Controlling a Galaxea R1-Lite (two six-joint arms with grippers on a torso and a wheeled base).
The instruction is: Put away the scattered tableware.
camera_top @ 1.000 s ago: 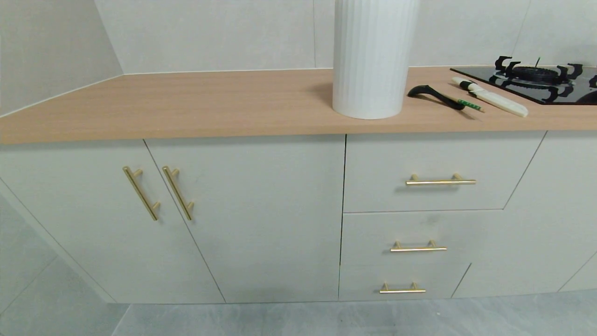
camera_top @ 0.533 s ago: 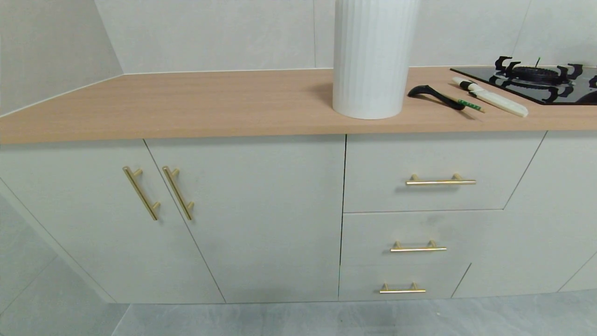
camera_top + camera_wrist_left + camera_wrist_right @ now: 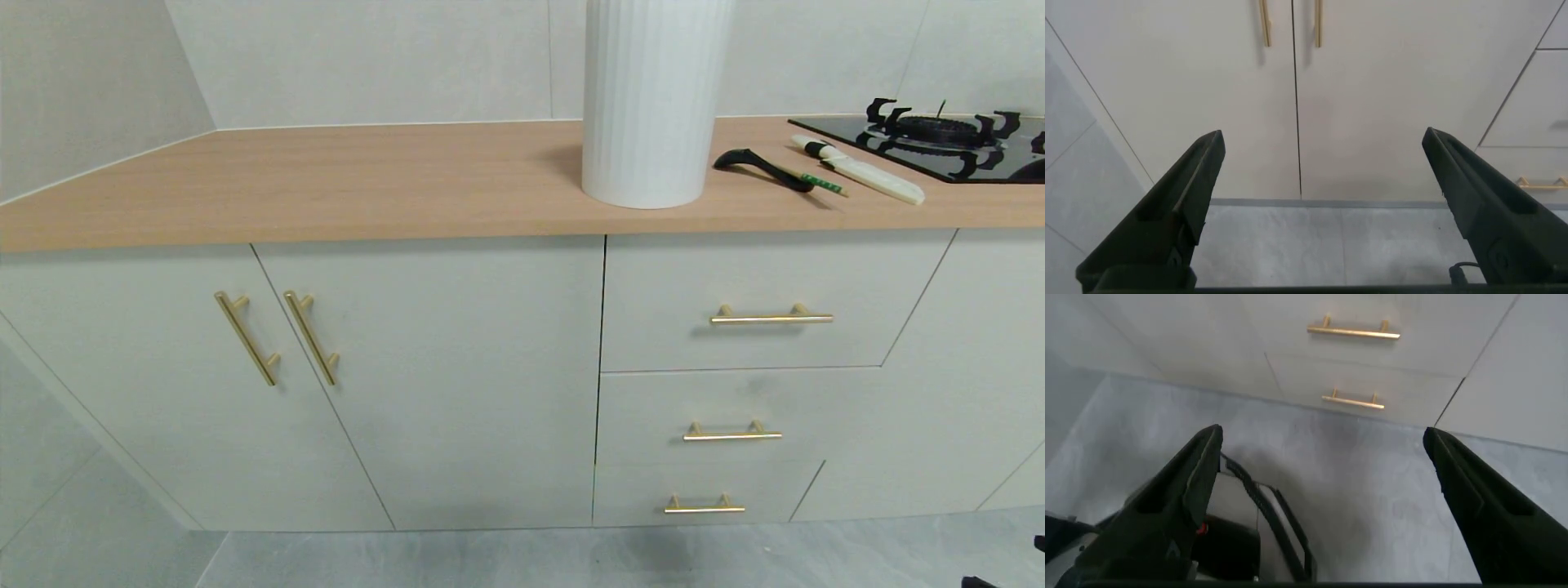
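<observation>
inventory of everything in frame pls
countertop: 1, wood-brown, above the cabinets
ribbed container: 1, white, upright on countertop
black utensil: 1, black, lying right of container
thin stick: 1, green-tipped, beside black utensil
white utensil: 1, white, knife-shaped, between stick and stove
stove: 1, black, countertop's right end
cabinet doors: 2, pale grey, gold handles, lower left
drawers: 3, pale grey, gold handles, shut, stacked right of doors
floor: grey tiles
left gripper: 1, dark, open, facing cabinet doors
right gripper: 1, dark, open, above floor near lower drawers
</observation>
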